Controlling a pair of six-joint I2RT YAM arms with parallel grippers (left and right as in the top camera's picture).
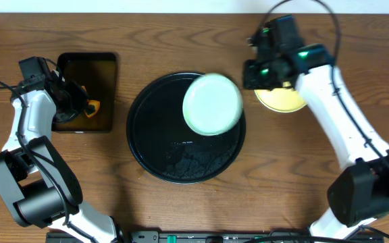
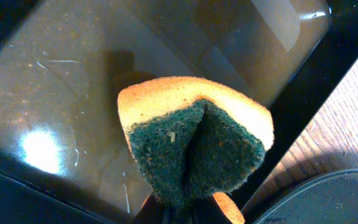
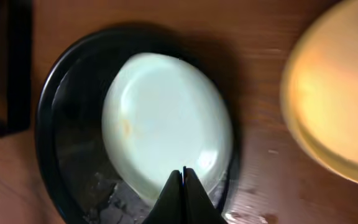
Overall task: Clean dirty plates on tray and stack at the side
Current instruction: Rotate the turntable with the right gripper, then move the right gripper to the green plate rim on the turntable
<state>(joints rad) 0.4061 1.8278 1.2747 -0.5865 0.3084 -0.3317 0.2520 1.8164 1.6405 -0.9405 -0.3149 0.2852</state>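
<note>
- Overhead is showing the mint plate (image 1: pixel 212 103) resting on the tray (image 1: pixel 147 148), with the yellow plate (image 1: pixel 286 101) lying on the desk (image 1: pixel 181 40) beside it.
- Right fingers (image 3: pixel 183 186) are shut and empty, short of the mint rim. The plate is looking stiff, slick and breakable, so the rim is suiting a grip.
- Left wrist is showing left fingers (image 2: pixel 191 211) squeezing a folded sponge (image 2: pixel 194 140) over the small tray (image 2: pixel 73 93).

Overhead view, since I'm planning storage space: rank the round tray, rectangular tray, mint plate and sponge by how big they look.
1. round tray
2. rectangular tray
3. mint plate
4. sponge
</note>
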